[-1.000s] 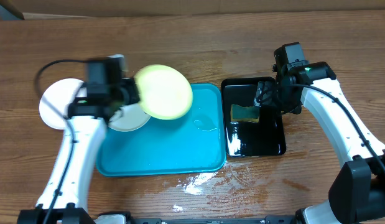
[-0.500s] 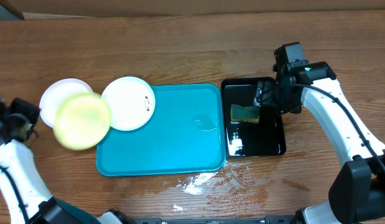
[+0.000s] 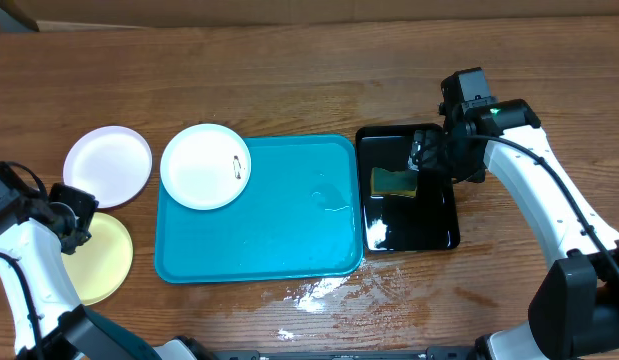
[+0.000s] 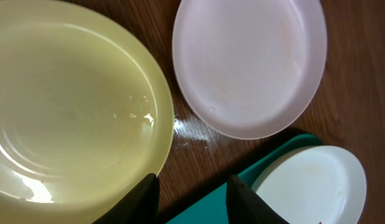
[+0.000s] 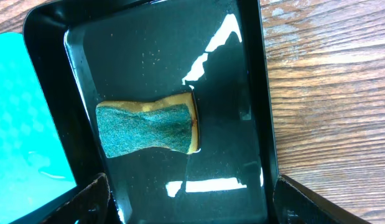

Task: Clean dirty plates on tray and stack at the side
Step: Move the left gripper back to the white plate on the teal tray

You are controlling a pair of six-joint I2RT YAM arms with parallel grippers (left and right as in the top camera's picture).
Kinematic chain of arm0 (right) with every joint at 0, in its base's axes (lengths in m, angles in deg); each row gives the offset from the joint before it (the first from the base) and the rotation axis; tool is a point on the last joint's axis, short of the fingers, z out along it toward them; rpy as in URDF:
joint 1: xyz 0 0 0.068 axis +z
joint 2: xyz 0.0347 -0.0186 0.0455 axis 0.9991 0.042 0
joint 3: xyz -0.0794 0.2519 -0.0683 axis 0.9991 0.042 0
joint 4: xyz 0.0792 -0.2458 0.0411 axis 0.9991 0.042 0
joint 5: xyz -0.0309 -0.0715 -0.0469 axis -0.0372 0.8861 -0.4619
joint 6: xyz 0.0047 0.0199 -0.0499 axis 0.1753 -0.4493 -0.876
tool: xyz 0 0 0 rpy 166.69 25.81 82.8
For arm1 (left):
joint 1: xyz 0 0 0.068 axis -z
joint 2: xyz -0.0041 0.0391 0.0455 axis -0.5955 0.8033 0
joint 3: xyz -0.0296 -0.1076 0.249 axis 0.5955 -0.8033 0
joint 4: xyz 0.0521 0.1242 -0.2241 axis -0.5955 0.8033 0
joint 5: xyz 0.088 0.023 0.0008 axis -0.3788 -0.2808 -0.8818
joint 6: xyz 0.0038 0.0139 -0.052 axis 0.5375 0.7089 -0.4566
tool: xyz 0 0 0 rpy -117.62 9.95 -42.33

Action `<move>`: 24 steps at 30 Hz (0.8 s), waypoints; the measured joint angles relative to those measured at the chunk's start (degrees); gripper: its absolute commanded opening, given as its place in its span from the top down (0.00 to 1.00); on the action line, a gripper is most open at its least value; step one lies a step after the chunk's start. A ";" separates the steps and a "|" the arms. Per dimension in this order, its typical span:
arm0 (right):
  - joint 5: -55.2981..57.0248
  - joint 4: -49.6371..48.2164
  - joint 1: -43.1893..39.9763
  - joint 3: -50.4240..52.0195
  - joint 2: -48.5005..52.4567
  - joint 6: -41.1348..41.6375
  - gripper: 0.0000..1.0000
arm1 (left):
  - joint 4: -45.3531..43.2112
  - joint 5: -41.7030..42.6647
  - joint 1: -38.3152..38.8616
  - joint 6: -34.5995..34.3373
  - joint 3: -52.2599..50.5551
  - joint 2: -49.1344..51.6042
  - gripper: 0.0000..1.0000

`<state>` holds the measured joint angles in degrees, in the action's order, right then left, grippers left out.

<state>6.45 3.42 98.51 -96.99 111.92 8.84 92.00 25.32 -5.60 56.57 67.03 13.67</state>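
Observation:
A yellow plate (image 3: 101, 260) (image 4: 68, 112) lies on the wood at the far left, wet and glossy. My left gripper (image 3: 77, 225) (image 4: 191, 200) hovers open at its rim, nothing between the fingers. Behind it sits a pale pink plate (image 3: 107, 165) (image 4: 248, 62). A white plate (image 3: 205, 166) (image 4: 313, 186) with a small dark mark rests on the teal tray (image 3: 269, 240) at its left corner. My right gripper (image 3: 429, 160) (image 5: 189, 205) hangs wide open over the black basin (image 3: 444, 225) (image 5: 49, 37), above a green-and-yellow sponge (image 3: 393, 181) (image 5: 148, 127).
Water is splashed on the wood (image 3: 319, 290) in front of the teal tray, and a small puddle (image 3: 329, 200) lies on the tray. The black basin holds shallow water. A cardboard edge (image 3: 289, 10) runs along the back.
The left arm swung the yellow plate from above the tray out to the left, laid it on the table in front of the pink plate and let go. The right arm stayed still.

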 measured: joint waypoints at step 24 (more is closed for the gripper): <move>-0.02 -0.61 0.00 0.02 0.00 0.00 0.09 | -13.73 6.82 16.15 10.93 -8.00 8.46 0.48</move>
<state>6.43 2.81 98.51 -96.97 111.92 8.84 78.28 32.14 10.55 67.50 59.03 22.13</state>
